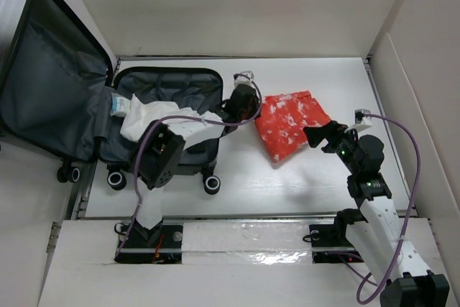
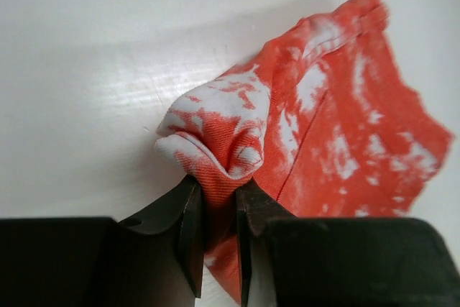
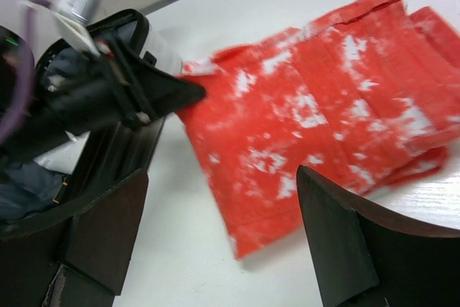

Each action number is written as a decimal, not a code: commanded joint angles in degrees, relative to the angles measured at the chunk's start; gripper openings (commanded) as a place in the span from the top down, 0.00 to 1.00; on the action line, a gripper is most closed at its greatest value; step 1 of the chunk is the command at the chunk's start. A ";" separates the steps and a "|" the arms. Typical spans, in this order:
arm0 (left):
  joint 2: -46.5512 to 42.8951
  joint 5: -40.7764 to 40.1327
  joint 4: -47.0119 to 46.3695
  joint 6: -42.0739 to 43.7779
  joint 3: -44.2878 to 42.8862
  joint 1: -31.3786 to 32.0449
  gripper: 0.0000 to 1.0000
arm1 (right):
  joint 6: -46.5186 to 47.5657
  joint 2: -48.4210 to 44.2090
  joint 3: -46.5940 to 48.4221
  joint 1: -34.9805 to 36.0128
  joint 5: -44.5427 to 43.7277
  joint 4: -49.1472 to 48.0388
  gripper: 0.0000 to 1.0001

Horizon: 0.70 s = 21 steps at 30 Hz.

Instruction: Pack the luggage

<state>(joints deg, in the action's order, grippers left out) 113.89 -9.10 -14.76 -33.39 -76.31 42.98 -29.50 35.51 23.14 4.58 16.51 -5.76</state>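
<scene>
The luggage (image 1: 188,79) lies open at the left, its lid (image 1: 50,84) raised and dark grey lining showing. White clothes (image 1: 154,121) lie in its base. A red-and-white patterned cloth (image 1: 291,124) lies on the table to its right. My left gripper (image 1: 253,108) reaches over the luggage and is shut on a bunched left corner of the cloth (image 2: 215,134), seen between its jaws in the left wrist view (image 2: 219,192). My right gripper (image 1: 315,138) is open at the cloth's right edge. In the right wrist view (image 3: 221,177) the cloth (image 3: 323,120) lies ahead of its spread jaws.
A blue-and-white item (image 1: 121,104) sits by the luggage hinge. White walls (image 1: 402,70) enclose the table on the back and right. The luggage's wheels (image 1: 211,184) stand at its near edge. The left gripper body (image 3: 108,98) shows at the upper left of the right wrist view.
</scene>
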 commanded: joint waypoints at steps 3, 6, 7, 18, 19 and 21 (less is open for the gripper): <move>-18.93 2.94 4.90 7.89 -6.13 -8.69 1.00 | 1.37 -0.53 0.07 0.34 -0.52 -1.45 0.11; -25.35 4.70 8.68 7.99 -4.12 -16.42 1.00 | 2.51 -1.05 0.07 0.34 -0.43 -0.75 0.10; -26.95 4.88 9.40 7.64 -2.98 -18.70 1.00 | 2.69 -1.23 -0.02 0.34 -0.34 -0.57 0.10; -37.08 15.78 9.22 3.94 18.56 -53.69 1.00 | 4.36 -1.23 -1.87 -0.80 3.08 -1.71 0.10; -36.63 15.61 9.92 4.12 19.09 -56.40 1.00 | 4.45 -1.32 -2.04 -0.80 3.70 -1.80 0.10; -36.28 15.96 10.28 3.86 21.89 -58.44 1.00 | 4.45 -1.23 -2.13 -0.80 4.14 -2.06 0.10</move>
<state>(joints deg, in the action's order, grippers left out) 78.52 4.82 -2.00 -29.34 -56.21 -13.45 -26.50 34.57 21.15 4.12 18.65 -5.56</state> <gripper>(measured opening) 0.132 0.901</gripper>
